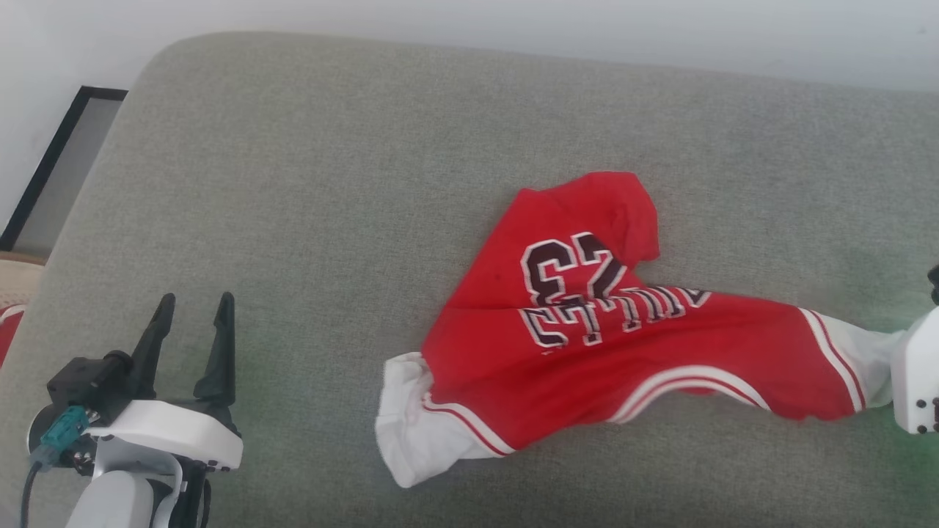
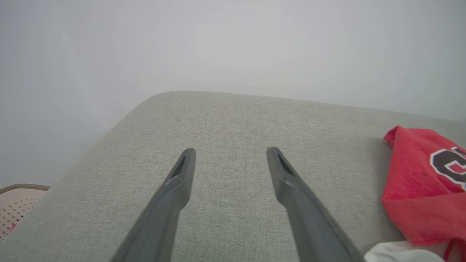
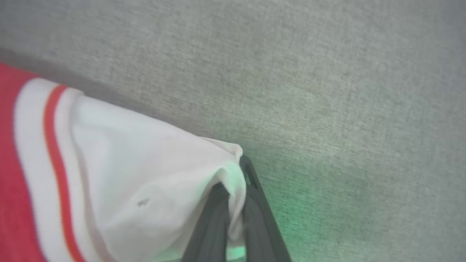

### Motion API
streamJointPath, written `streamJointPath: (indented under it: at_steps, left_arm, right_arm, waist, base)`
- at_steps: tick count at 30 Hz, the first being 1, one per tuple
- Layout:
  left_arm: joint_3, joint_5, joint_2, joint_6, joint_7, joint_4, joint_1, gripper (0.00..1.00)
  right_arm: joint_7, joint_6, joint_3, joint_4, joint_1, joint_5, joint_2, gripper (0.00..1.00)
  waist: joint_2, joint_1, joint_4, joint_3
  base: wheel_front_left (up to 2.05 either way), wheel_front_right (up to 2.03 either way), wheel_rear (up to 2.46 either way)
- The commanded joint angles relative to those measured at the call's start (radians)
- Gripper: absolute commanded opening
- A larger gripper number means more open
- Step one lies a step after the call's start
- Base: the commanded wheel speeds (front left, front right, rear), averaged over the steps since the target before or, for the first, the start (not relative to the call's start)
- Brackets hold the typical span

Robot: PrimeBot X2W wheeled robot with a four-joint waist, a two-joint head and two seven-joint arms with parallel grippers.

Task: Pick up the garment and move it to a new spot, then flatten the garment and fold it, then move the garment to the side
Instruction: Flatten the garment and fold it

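Across the centre and right of the head view, the garment [image 1: 587,345] lies crumpled on a grey cushion [image 1: 330,183]. Its long axis runs from a white sleeve at lower centre to the other white sleeve at the right edge. That far sleeve meets the right arm's white housing [image 1: 915,378], and the cloth looks drawn out that way. The left tool [image 1: 196,301] sits at lower left with its jaws wide apart and nothing between them. It is well apart from the garment, which lies off to its right.

Seen from the left wrist, the left tool [image 2: 230,151] points over bare cushion [image 2: 236,116]. The garment [image 2: 418,182] is at the right edge of the frame, beside the line of the fingers rather than ahead of them.

Seen from the right wrist, the right tool [image 3: 235,178] is clamped on the tip of the white sleeve, with cloth bunched between the jaws. The rest of the garment [image 3: 127,163] trails to the left of the frame over the cushion [image 3: 327,109].

The relation that matters is that the garment extends away from the right tool along its own length. Drawing it in line with that axis should therefore make the body follow. The lower-centre sleeve is the free end, and it lies nearer the left tool.
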Motion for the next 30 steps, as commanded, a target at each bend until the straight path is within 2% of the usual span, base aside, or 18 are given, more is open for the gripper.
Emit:
streamJointPath:
  at_steps: [1,5,6,7,8,15,24,30]
  left_arm:
    - [0.006,0.008,-0.002,-0.006,-0.004,0.003,-0.01,1.0]
    - [0.014,0.014,-0.008,-0.017,-0.004,0.016,-0.012,1.0]
    - [0.016,0.014,-0.01,-0.018,-0.004,0.018,-0.011,1.0]
    - [0.016,0.017,-0.008,-0.021,-0.004,0.021,-0.008,1.0]
    - [0.017,0.019,-0.007,-0.023,-0.004,0.023,-0.007,1.0]
    - [0.023,0.026,0.001,-0.034,-0.004,0.036,0.014,1.0]
    - [-0.002,0.001,0.02,-0.042,-0.001,0.053,0.043,1.0]
    - [-0.037,-0.013,0.044,-0.045,0.028,0.051,0.053,1.0]
  right_arm:
    - [0.025,-0.002,-0.001,0.029,0.035,-0.016,0.005,0.0]
    - [0.049,-0.002,-0.011,0.043,0.057,-0.054,0.02,0.0]
    - [0.045,-0.002,-0.013,0.039,0.058,-0.054,0.029,0.31]
    - [0.042,-0.002,-0.012,0.036,0.058,-0.057,0.035,0.71]
    - [0.038,-0.001,-0.009,0.03,0.06,-0.064,0.038,1.0]
    - [0.022,-0.001,-0.009,-0.037,0.054,-0.053,0.045,1.0]
    - [-0.005,-0.001,-0.099,-0.146,0.072,-0.051,0.057,1.0]
    - [-0.086,-0.001,-0.172,-0.246,0.086,-0.087,0.086,1.0]
  waist:
    - [-0.0001,0.0,-0.002,-0.002]
    - [-0.0001,0.0,-0.008,-0.011]
    - [-0.0001,0.0,-0.01,-0.014]
    - [-0.0001,0.0,-0.012,-0.017]
    - [-0.0001,0.0,-0.014,-0.02]
    - [-0.0001,0.0,-0.034,-0.051]
    - [-0.0001,0.0,-0.063,-0.097]
    - [-0.0001,0.0,-0.08,-0.108]
  base:
    - [0.0,0.0,0.0]
    - [0.0,0.0,0.0]
    - [0.0,0.0,0.0]
    - [0.0,0.0,0.0]
    - [0.0,0.0,0.0]
    - [0.0,0.0,0.0]
    - [0.0,0.0,0.0]
    - [0.0,0.0,0.0]
